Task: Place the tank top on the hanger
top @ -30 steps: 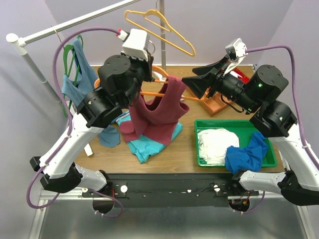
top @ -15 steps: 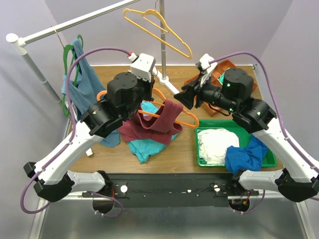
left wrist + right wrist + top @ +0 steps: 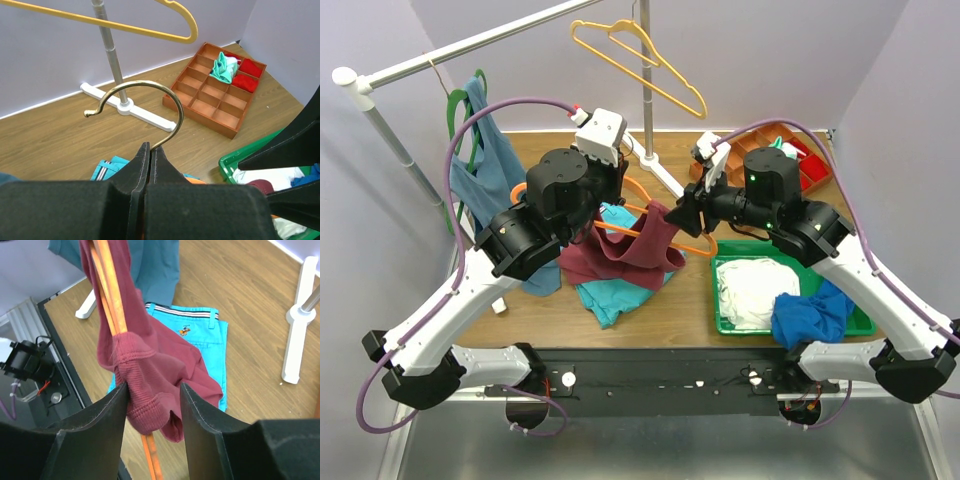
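2 wrist cams | L gripper (image 3: 149,152) clamped on hanger (image 3: 141,83) | R gripper (image 3: 153,391) apart round tank top (image 3: 167,362)

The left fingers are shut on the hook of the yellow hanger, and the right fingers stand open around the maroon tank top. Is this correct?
Not quite. The left fingers are shut on the hook of the orange hanger, not the yellow hanger, which hangs untouched farther back; the top external view shows this. The right fingers stand open around the maroon tank top.
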You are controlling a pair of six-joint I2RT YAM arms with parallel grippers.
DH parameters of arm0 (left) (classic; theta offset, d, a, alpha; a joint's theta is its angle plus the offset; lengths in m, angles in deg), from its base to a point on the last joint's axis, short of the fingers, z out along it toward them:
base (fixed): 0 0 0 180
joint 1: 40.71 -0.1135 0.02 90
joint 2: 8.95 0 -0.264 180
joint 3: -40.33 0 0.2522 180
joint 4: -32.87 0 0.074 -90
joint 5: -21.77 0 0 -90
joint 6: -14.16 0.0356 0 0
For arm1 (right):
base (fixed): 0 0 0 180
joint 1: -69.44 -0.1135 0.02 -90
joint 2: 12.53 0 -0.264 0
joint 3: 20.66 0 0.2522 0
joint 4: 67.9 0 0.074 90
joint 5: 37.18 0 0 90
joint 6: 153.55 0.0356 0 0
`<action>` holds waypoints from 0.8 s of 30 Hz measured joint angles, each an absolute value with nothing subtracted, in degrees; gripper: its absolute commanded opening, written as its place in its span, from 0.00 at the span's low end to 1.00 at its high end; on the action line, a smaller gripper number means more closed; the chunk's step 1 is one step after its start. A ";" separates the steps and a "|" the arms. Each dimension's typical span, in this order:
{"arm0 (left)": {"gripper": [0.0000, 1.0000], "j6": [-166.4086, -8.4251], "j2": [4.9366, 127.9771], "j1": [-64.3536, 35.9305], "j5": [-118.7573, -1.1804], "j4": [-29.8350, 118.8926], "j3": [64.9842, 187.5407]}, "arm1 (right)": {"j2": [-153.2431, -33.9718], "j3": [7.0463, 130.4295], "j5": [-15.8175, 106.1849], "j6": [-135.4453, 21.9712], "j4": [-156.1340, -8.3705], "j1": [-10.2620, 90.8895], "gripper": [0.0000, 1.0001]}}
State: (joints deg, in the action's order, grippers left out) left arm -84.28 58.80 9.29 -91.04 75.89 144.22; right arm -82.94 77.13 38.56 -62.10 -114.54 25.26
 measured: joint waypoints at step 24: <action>0.00 -84.74 59.80 9.29 -90.88 74.42 144.22 | -82.13 72.30 28.53 -60.33 -112.88 25.26 0.25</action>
